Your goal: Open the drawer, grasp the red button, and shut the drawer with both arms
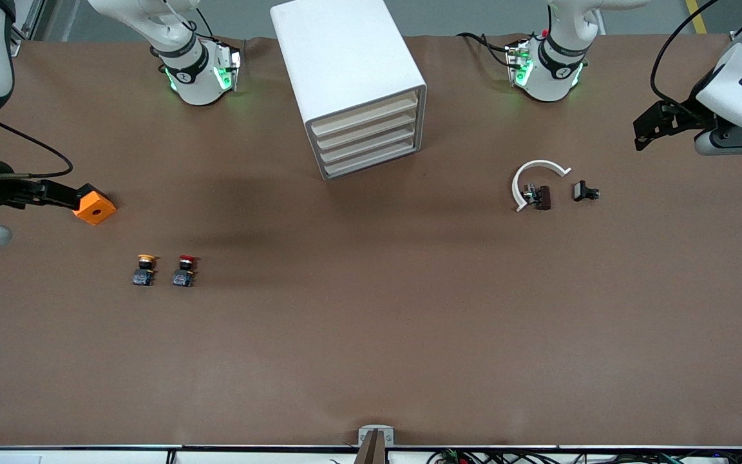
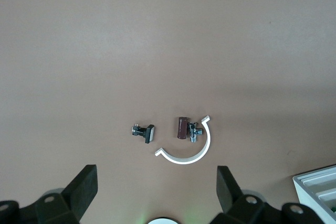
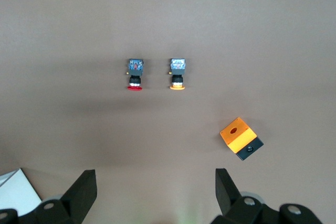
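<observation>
The white cabinet (image 1: 351, 84) stands at the table's twelve o'clock, its drawer (image 1: 366, 117) shut with the other three. The red-capped button (image 1: 184, 270) lies at about eight o'clock, just beside the yellow-capped button (image 1: 144, 270) — the orange cube (image 1: 95, 205) is farther from the front camera. The left gripper (image 2: 157, 195) hangs wide over a white curved clip (image 2: 189, 148) — empty. The right gripper (image 3: 156, 195) hangs wide near the two buttons, empty.

A brown matte covering is stretching across the whole surface (image 1: 371, 335), lying flat near its top edge. Grey floor (image 1: 474, 16) is showing above it, and black cables (image 1: 506, 456) are lying along the white strip at the near edge.
</observation>
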`<action>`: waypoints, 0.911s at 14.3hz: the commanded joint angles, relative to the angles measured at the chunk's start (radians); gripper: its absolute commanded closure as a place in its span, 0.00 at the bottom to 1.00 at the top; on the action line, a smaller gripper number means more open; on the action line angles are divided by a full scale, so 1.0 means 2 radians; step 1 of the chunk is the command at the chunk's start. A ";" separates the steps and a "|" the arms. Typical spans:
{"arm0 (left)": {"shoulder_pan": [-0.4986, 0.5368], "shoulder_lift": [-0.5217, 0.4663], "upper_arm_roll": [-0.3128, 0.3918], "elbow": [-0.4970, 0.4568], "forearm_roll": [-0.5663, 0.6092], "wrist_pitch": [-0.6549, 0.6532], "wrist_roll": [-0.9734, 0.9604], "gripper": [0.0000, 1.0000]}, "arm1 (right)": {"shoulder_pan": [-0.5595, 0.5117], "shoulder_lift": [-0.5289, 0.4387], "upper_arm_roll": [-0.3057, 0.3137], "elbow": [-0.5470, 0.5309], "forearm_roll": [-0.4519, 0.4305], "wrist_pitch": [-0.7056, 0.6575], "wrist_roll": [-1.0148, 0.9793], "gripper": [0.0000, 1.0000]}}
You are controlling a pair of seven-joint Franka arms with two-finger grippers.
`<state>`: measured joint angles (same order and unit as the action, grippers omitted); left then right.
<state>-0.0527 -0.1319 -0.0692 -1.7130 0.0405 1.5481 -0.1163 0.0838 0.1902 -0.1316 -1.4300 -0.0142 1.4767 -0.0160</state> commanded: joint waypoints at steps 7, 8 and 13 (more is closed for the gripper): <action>0.003 0.000 0.002 0.002 -0.006 0.001 0.008 0.00 | -0.033 -0.033 0.007 0.040 0.036 -0.032 -0.002 0.00; 0.003 0.000 0.002 0.002 -0.007 0.001 0.008 0.00 | -0.033 -0.037 0.007 0.039 0.036 -0.036 -0.002 0.00; 0.004 0.000 0.002 0.001 -0.007 0.004 0.008 0.00 | -0.033 -0.052 0.008 0.038 0.032 -0.043 -0.009 0.00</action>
<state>-0.0485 -0.1289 -0.0683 -1.7109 0.0404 1.5481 -0.1162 0.0353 0.1029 -0.1294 -1.3416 0.0448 1.3957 -0.0189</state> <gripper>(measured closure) 0.000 0.000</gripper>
